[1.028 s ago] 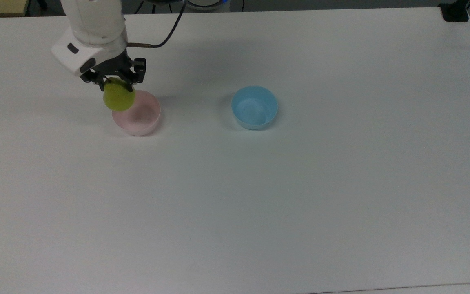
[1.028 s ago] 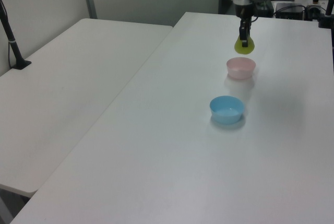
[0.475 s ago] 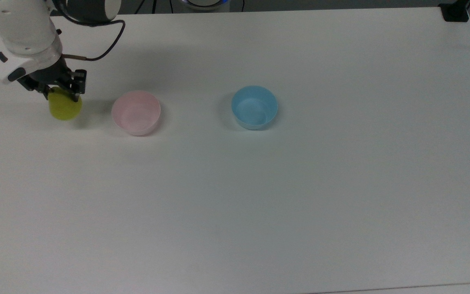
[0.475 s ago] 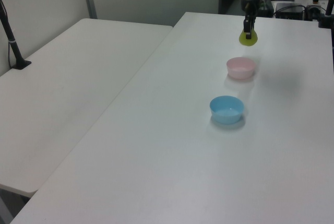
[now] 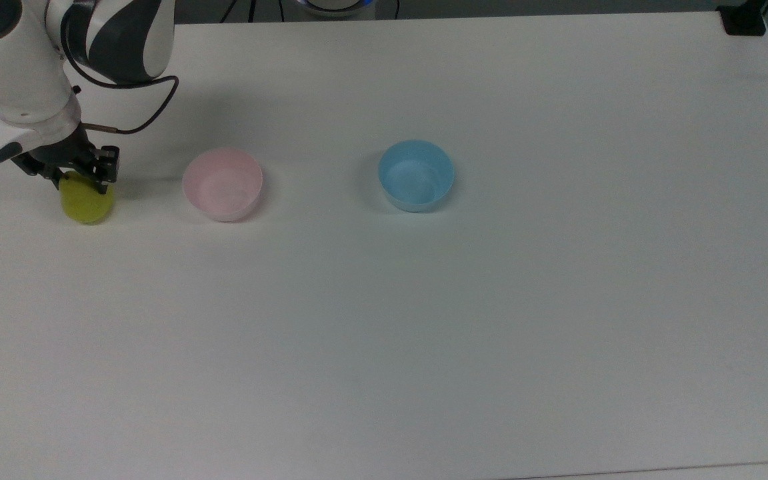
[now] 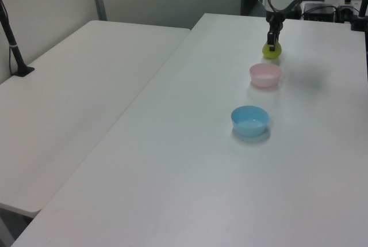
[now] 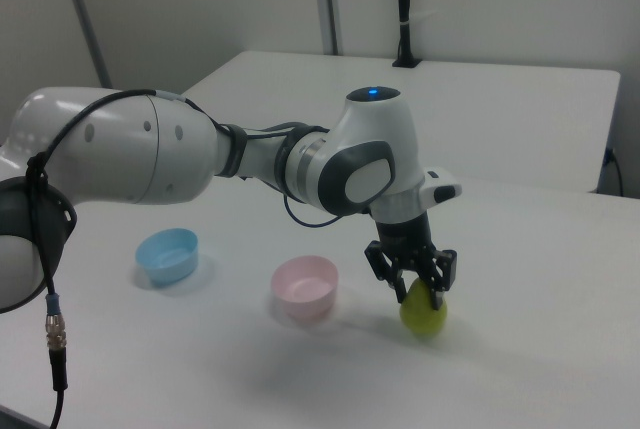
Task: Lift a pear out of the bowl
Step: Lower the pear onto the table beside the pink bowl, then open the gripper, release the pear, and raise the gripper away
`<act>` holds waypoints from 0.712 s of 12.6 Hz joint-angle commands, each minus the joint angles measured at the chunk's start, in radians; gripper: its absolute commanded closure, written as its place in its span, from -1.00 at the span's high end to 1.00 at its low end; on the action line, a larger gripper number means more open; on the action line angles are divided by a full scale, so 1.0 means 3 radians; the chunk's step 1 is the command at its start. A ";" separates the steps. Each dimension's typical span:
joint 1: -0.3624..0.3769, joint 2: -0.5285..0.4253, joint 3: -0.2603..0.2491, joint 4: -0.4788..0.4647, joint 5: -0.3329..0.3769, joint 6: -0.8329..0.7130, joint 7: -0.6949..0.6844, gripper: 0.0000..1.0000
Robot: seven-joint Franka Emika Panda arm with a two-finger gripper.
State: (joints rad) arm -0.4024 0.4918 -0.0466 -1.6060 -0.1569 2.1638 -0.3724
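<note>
Two bowls sit unmoved while the claw [image 5: 81, 179], pinching the pear [image 5: 86, 203], has shifted further left in the top view and lower, perhaps touching the white counter [image 5: 424, 320], well apart from the pink bowl [image 5: 223, 184]. Grey partition walls [image 7: 480, 9] stand behind.

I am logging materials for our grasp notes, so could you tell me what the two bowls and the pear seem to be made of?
Pink bowl and light blue bowl: probably plastic, with thin walls, uniform pastel colour and a soft sheen. Pear, held in the gripper: smooth, evenly yellow-green and unblemished, so possibly an artificial fruit, though real cannot be ruled out.
</note>
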 commanded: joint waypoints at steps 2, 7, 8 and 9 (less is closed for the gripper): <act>0.0007 -0.0013 -0.0008 0.0036 -0.0040 -0.0003 -0.0047 0.84; 0.0312 -0.0457 0.0043 0.0041 0.0001 -0.0559 0.0146 1.00; 0.0471 -0.0534 0.0043 0.0046 0.0001 -0.0697 0.0264 1.00; 0.0629 -0.0616 0.0043 0.0041 0.0006 -0.0795 0.0391 1.00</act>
State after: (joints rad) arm -0.3189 0.3817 -0.0244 -1.5727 -0.1560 2.0077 -0.3378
